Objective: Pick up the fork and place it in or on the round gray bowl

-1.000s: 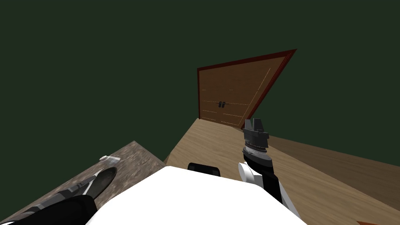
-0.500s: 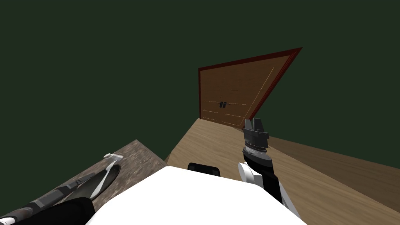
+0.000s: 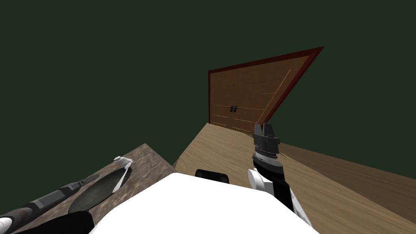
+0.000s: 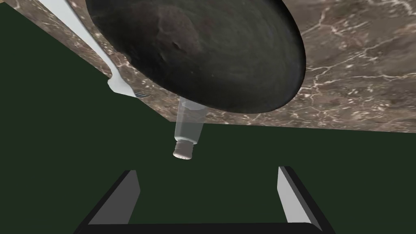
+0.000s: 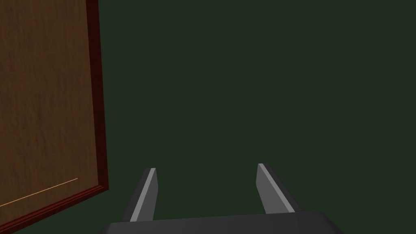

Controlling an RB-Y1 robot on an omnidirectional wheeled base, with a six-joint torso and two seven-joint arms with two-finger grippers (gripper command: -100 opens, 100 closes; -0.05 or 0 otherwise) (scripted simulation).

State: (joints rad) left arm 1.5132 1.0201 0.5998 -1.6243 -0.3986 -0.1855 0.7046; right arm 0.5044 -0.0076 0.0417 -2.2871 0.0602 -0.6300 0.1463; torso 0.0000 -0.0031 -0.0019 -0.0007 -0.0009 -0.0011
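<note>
Though the fork (image 4: 120, 86) lies loose on the counter (image 4: 357, 81) along the bowl's (image 4: 203, 53) rim, tines toward the counter's edge, it sits off to one side of the left gripper (image 4: 208, 170), which is spread wide, empty and nearer. The right gripper (image 5: 205, 167), also wide, is well apart.

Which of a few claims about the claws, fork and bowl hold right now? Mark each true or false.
The round dark grey bowl sits on the brown veined stone countertop. True.
The white fork is clamped in the right claw. False: it lies at the bowl's rim; the right claw is open and empty.
The left claw is open and holds nothing. True.
The clear shaker with a white cap lies inside the bowl. False: it stands outside the bowl, beside it.
</note>
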